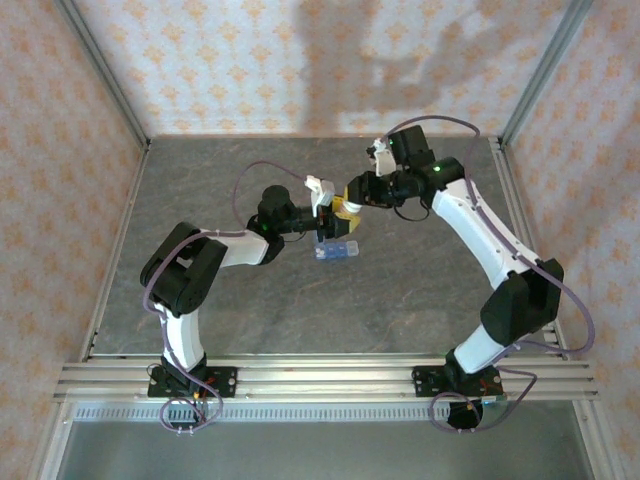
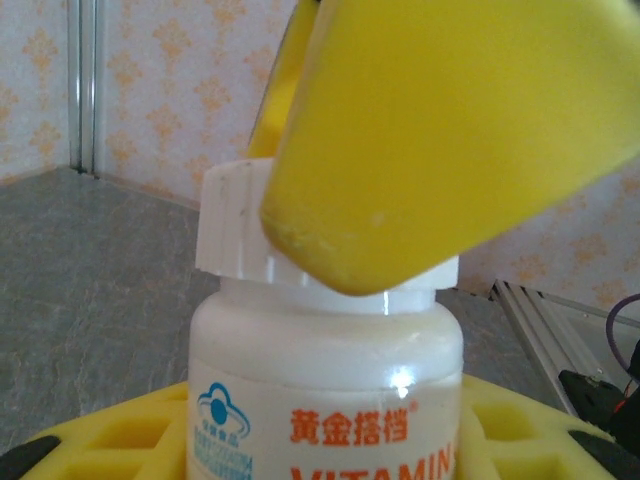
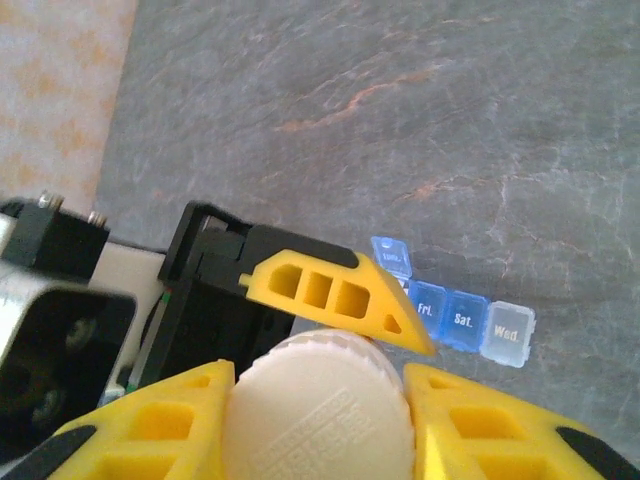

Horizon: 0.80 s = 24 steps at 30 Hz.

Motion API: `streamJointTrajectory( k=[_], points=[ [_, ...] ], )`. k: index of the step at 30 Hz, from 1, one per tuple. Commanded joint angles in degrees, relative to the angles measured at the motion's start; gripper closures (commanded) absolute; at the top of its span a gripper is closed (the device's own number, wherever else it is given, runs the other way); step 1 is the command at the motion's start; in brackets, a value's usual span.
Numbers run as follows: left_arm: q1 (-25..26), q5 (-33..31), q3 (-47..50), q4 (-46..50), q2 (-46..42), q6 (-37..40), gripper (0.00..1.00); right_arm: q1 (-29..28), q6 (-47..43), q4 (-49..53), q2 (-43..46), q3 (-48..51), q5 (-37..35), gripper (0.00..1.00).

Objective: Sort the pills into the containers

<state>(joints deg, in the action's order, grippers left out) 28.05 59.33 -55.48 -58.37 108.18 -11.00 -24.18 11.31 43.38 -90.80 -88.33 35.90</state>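
From the top view, the left arm [image 1: 185, 275] is seen folded at 8 o'clock, its forearm stretched toward 2 o'clock. The left gripper [image 1: 322, 212] is held over the middle of the table [image 1: 420, 300]. A white bottle [image 2: 325, 370] is clamped upright between its yellow fingers [image 2: 110, 445], with the jaws part-way closed on the body.

Over to the right arm [image 1: 490, 240]: it is arched up from 5 o'clock, with the wrist bent back toward 9 o'clock. The right gripper [image 1: 353, 196] is set nose to nose with the left one. Its jaws are closed in on the ribbed cap [image 3: 320, 410], a finger pressed at each side.

The strip [image 3: 460, 322] is laid flat on the table, just at 6 o'clock of the two grippers and touched by neither. One blue lid at its 9 o'clock end is stood up, and "Fri.", "Sat." and "Wed." can be read.

Part of the strip is hidden behind a left finger, so the compartments cannot be counted, and what lies inside cannot be made out. In the left wrist view the bottle's label is cut off at the lower edge. Whether the cap is loosened cannot be told.
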Motion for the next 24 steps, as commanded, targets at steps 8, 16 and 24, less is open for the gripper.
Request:
streamJointTrajectory(
  k=[8, 16, 24],
  points=[
    [-0.3, -13.2, 3.1, -4.0, -1.8, 7.4, 1.0, -8.0, 29.3, -14.1, 2.6, 9.6, -20.1, 0.61],
    [-0.2, -13.1, 3.7, -6.7, 0.2, 5.9, 1.0, -5.8, 25.9, -10.5, 2.4, 3.7, -18.3, 0.41],
    [-0.2, -11.0, 3.7, -7.2, 0.2, 5.0, 1.0, 0.7, 15.8, -6.0, 9.2, 2.7, -16.0, 0.22]
  ],
)
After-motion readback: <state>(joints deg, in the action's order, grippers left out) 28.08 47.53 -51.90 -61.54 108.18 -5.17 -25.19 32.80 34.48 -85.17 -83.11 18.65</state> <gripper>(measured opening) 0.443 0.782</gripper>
